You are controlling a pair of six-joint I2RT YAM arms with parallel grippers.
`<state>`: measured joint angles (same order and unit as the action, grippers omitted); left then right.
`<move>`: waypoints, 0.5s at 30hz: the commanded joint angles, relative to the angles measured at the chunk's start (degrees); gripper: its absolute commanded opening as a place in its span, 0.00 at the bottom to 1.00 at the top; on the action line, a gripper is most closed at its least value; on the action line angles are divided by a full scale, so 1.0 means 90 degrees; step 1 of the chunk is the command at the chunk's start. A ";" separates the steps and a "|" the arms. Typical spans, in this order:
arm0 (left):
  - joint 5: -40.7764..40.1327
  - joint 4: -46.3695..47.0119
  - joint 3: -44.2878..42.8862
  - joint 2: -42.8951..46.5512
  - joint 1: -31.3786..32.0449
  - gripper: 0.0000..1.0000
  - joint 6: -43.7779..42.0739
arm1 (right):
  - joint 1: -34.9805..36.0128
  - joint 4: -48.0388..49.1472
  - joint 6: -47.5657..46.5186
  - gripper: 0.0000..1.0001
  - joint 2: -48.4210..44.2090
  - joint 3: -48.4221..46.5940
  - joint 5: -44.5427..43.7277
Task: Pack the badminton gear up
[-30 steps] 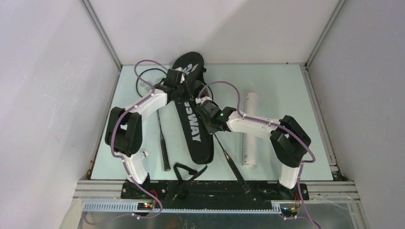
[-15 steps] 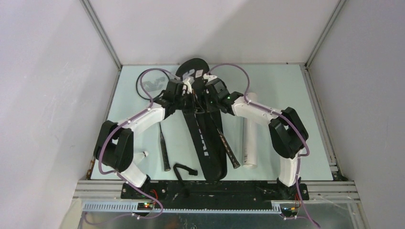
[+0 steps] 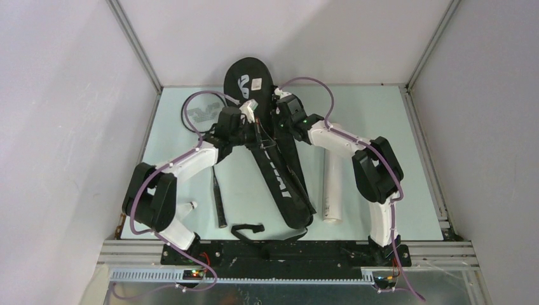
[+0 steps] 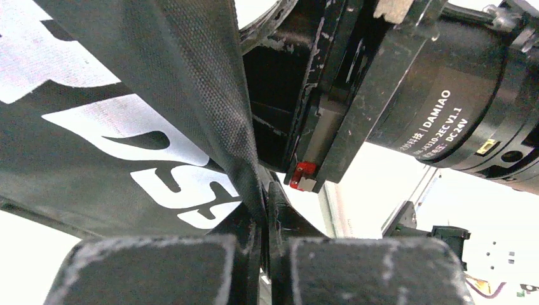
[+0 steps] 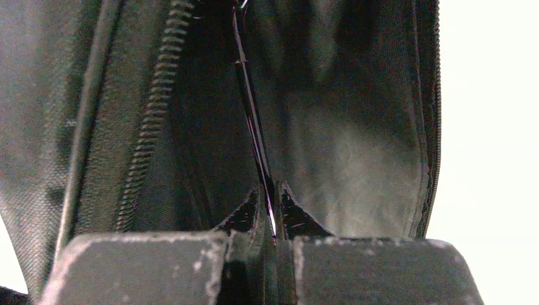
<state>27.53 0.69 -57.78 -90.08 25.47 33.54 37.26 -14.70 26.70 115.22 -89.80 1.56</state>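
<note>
White walls close in a pale green table (image 3: 381, 127), and packing on it is only partly done. The black racket bag (image 3: 279, 184) lies down the middle of the table, running from the far edge toward the near edge, with its strap (image 3: 248, 229) trailing at the near edge.

Your left gripper (image 4: 264, 213) has its fingers pressed together on the edge of the bag's fabric, apparently to hold the mouth open. Your right gripper (image 5: 273, 213) is clamped on a thin black bar. This looks like the shaft of the first racket (image 5: 251, 127), and it points into the bag's open interior beside the zipper (image 5: 152, 108). I judge that racket to be going in, but I cannot tell how deep it sits.

These things are left outside the bag:
- The second racket (image 3: 218, 197) lies flat on the table, just left of the bag.
- The white tube (image 3: 332, 178) lies to the bag's right.
- A small white piece, perhaps a shuttlecock (image 3: 191, 206), sits near the left arm's base.

The bag has not yet been zipped.
</note>
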 commanded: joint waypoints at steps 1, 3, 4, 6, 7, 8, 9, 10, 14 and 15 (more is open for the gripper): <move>0.1160 -0.0029 -0.0320 -0.0004 0.0340 0.00 0.0266 | -0.0113 0.1532 0.0230 0.00 -0.0074 -0.0051 -0.0149; 0.1044 0.0131 -0.0369 -0.0072 0.0334 0.00 0.0287 | -0.0200 0.1557 0.0491 0.01 -0.0101 0.0123 0.0143; 0.0750 -0.0103 -0.0482 -0.0106 0.0329 0.00 0.0238 | -0.0240 0.1561 0.0593 0.03 -0.0103 0.0190 0.0438; 0.0329 -0.0470 -0.0650 -0.0175 0.0305 0.00 0.0019 | -0.0254 0.1491 0.0555 0.15 -0.0110 0.0152 0.0730; 0.0222 -0.0552 -0.0684 -0.0190 0.0268 0.00 -0.0013 | -0.0243 0.1380 0.0498 0.17 -0.0169 0.0143 0.0801; -0.0007 -0.0667 -0.0742 -0.0204 0.0242 0.00 -0.0044 | -0.0248 0.1307 0.0324 0.20 -0.0211 0.0129 0.0949; -0.0252 -0.0699 -0.0760 -0.0205 0.0186 0.00 -0.0103 | -0.0259 0.1137 0.0212 0.21 -0.0348 0.0131 0.1130; -0.0371 -0.0762 -0.0780 -0.0210 0.0152 0.00 -0.0123 | -0.0270 0.1048 -0.0070 0.24 -0.0423 0.0146 0.1215; -0.0537 -0.0738 -0.0774 -0.0246 -0.0057 0.00 0.0006 | -0.0402 0.0318 -0.0779 0.52 -0.1084 0.0423 0.1512; -0.0578 -0.0655 -0.0751 -0.0245 -0.0094 0.00 0.0049 | -0.0444 0.0240 -0.0862 0.57 -0.1389 0.0707 0.1493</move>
<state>24.14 -7.33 -62.39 -92.51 26.13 33.61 34.24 -10.35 25.32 112.90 -86.78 11.55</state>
